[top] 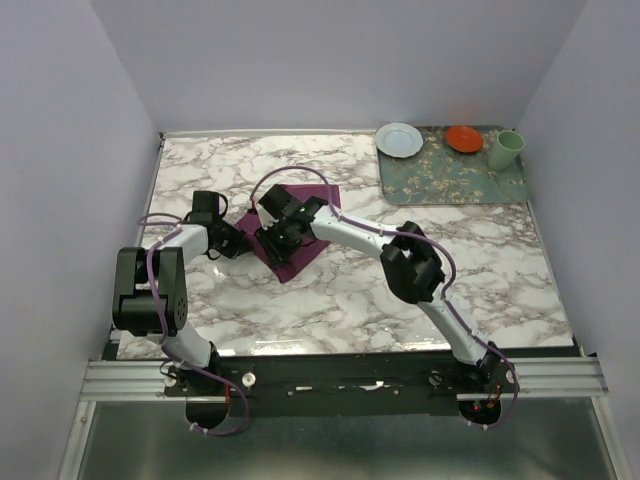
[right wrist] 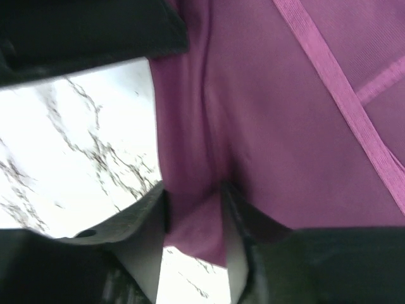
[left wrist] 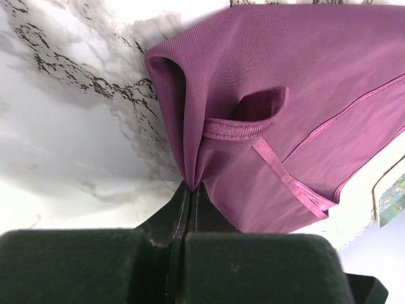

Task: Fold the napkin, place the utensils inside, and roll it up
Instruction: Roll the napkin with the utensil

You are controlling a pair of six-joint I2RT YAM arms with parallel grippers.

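Note:
The plum-purple napkin [top: 298, 262] lies bunched on the marble table, left of centre. My left gripper [top: 243, 245] is at its left edge. In the left wrist view the gripper [left wrist: 190, 187] is shut on a pinched fold of the napkin [left wrist: 278, 145], which is lifted into a loop. My right gripper [top: 275, 240] is over the napkin's middle. In the right wrist view the gripper [right wrist: 193, 196] stands apart, with an edge of the napkin [right wrist: 266, 126] hanging in the gap. The knife is out of view.
A green floral mat [top: 450, 178] lies at the back right. It carries a pale blue plate [top: 399, 139], an orange bowl [top: 464, 138] and a green cup [top: 505, 150]. Walls enclose the table on three sides.

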